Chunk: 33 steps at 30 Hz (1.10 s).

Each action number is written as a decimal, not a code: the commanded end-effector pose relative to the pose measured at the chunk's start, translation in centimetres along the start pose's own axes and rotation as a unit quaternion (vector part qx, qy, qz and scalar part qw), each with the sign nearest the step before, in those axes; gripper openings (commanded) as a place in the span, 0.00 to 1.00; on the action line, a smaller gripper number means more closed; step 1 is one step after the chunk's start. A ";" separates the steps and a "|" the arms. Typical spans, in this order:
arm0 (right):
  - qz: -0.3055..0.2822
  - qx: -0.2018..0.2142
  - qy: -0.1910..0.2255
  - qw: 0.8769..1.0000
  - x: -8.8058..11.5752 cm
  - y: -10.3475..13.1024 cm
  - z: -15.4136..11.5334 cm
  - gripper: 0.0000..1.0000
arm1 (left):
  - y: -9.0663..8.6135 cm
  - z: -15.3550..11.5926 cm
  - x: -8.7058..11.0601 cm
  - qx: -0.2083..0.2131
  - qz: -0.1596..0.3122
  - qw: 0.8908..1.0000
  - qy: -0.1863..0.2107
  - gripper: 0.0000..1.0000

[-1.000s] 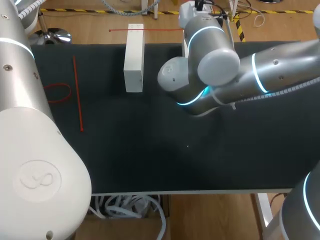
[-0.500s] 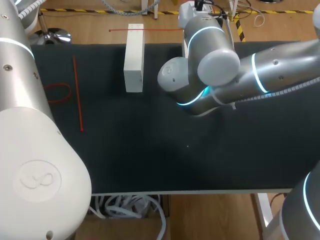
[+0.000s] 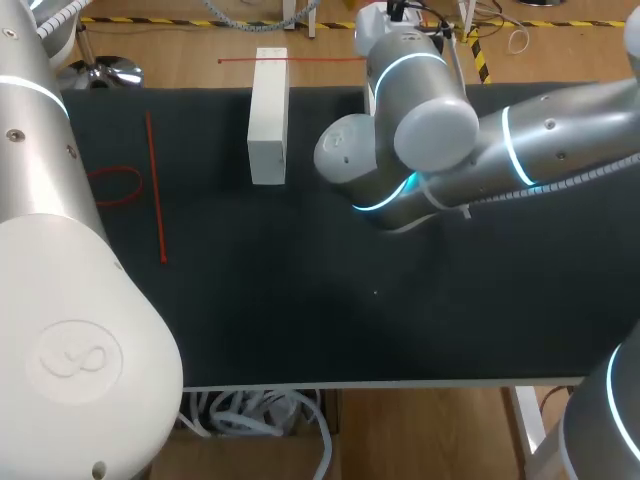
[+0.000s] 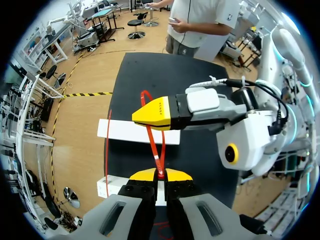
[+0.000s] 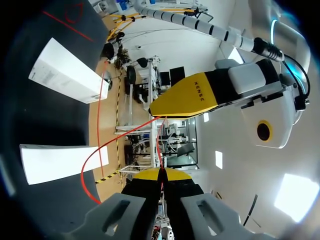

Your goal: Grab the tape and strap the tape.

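A thin red tape [image 4: 151,131] runs as a narrow loop from my left gripper [image 4: 160,174], whose yellow tips are shut on its end, up to my right gripper [image 4: 161,114] just ahead of it. From the right wrist, the same tape [image 5: 93,159] curves from my right gripper [image 5: 160,173], also shut on it, towards the left gripper's yellow finger [image 5: 186,103]. Both grippers meet above the table's far edge. In the head view they are out of frame, past the top edge.
A white block [image 3: 267,115] lies on the black table [image 3: 330,300] near the far edge, with a second white block [image 4: 108,186] close by. More red tape lies at the left: a straight strip [image 3: 155,190], a small loop [image 3: 115,185] and a strip [image 3: 300,60] across the far ends of the blocks.
The right arm's wrist has shifted very slightly to the left. Nothing else has visibly moved.
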State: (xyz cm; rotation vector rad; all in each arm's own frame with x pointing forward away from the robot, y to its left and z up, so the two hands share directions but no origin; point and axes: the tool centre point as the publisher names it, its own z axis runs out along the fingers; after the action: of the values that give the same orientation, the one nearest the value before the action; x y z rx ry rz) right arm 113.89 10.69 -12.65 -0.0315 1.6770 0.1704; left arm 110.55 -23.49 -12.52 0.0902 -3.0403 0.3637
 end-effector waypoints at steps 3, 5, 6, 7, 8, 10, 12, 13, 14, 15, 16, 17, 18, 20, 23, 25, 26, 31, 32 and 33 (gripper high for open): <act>0.008 0.001 -0.012 1.000 -0.3 0.0 0.0 0.00 | -0.1 -0.1 -0.1 -0.003 0.000 1.000 0.001 0.00; 0.007 0.003 -0.021 1.000 -0.5 -0.1 -0.1 0.00 | -0.1 -0.1 -0.1 -0.003 0.000 1.000 0.001 0.00; 0.009 0.002 -0.025 1.000 -0.6 -0.2 0.0 0.00 | -0.1 -0.1 -0.1 -0.003 0.000 1.000 0.001 0.00; 0.010 0.002 -0.032 0.999 -0.7 -0.2 0.0 0.00 | -0.1 -0.1 -0.1 -0.003 0.000 1.000 0.001 0.00; 0.010 0.001 -0.034 0.999 -0.8 -0.2 0.0 0.00 | -0.1 -0.1 -0.1 -0.003 0.000 1.000 0.001 0.00; 0.010 0.001 -0.036 0.999 -0.9 -0.2 0.1 0.00 | -0.1 -0.1 -0.1 -0.003 0.000 1.000 0.001 0.00; 0.008 0.002 -0.037 0.999 -0.9 -0.2 0.1 0.00 | -0.1 -0.1 -0.1 -0.003 0.000 1.000 0.001 0.00; 0.009 0.002 -0.037 0.999 -0.9 -0.2 0.1 0.00 | -0.1 -0.1 -0.1 -0.003 0.000 1.000 0.001 0.00; 0.008 0.002 -0.037 0.999 -0.9 -0.2 0.1 0.00 | -0.1 -0.1 -0.1 -0.003 0.000 1.000 0.001 0.00; 0.008 0.001 -0.036 0.999 -0.9 -0.1 0.1 0.00 | -0.1 -0.1 -0.1 -0.003 0.000 1.000 0.001 0.00; 0.009 0.001 -0.036 0.999 -0.8 -0.1 0.1 0.00 | -0.1 -0.1 -0.1 -0.003 0.000 1.000 0.001 0.00; 0.009 0.000 -0.036 0.999 -0.8 0.0 0.1 0.00 | -0.1 -0.1 -0.1 -0.003 0.000 1.000 0.001 0.00; 0.010 -0.001 -0.035 0.999 -0.7 0.0 0.1 0.00 | -0.1 -0.1 -0.1 -0.003 0.000 1.000 0.001 0.00; 0.012 -0.002 -0.036 0.999 -0.7 0.0 0.1 0.00 | -0.1 -0.1 -0.1 -0.003 0.000 1.000 0.001 0.00; 0.014 -0.004 -0.036 0.999 -0.7 0.2 0.0 0.00 | -0.1 -0.1 -0.1 -0.003 0.000 1.000 0.001 0.00; 0.016 -0.005 -0.037 0.999 -0.7 0.2 0.0 0.00 | -0.1 -0.1 -0.1 -0.003 0.000 1.000 0.001 0.00; 0.017 -0.005 -0.037 0.999 -0.6 0.3 0.0 0.00 | -0.1 -0.1 -0.1 -0.003 0.000 1.000 0.001 0.00; 0.022 -0.007 -0.041 0.999 -0.6 0.4 -0.2 0.00 | -0.1 -0.1 -0.1 -0.003 0.000 1.000 0.001 0.00; 0.024 -0.008 -0.043 0.999 -0.6 0.4 -0.2 0.00 | -0.1 -0.1 -0.1 -0.003 0.000 1.000 0.001 0.00; 0.028 -0.008 -0.045 0.999 -0.6 0.4 -0.2 0.00 | -0.1 -0.1 -0.1 -0.003 0.000 1.000 0.001 0.00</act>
State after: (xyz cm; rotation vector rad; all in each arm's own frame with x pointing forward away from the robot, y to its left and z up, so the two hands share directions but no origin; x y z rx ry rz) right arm 113.82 11.00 -12.04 0.0087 1.5898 0.2213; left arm 110.55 -23.47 -12.51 0.0903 -3.0402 0.3634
